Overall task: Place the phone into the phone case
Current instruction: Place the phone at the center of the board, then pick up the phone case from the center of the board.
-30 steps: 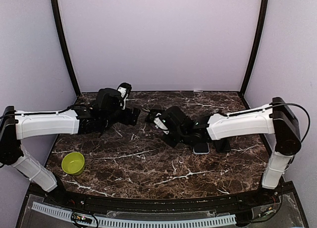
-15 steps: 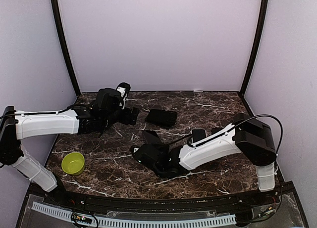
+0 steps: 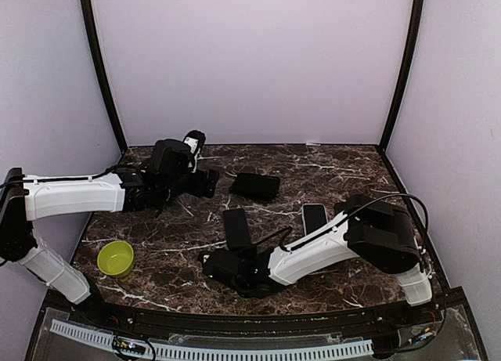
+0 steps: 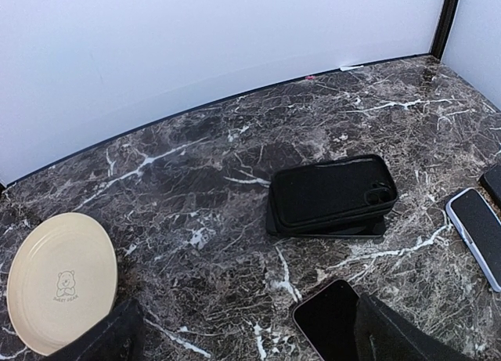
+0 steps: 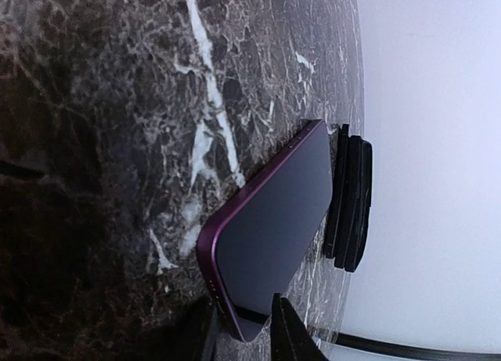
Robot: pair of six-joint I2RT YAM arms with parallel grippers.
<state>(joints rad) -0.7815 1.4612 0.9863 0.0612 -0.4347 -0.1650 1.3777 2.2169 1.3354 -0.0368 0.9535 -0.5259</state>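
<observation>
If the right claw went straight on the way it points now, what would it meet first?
The purple phone, lying flat on the marble table directly ahead of the right claw and very close. The black phone case appears to sit beyond the phone's far end.

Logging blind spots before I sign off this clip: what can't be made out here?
Right fingers on the phone: cut off by the right wrist view's bottom edge; too small and dark from the top.
Plate: hidden in the top view, likely under the left arm.
Case inside: too dark, left wrist.
</observation>
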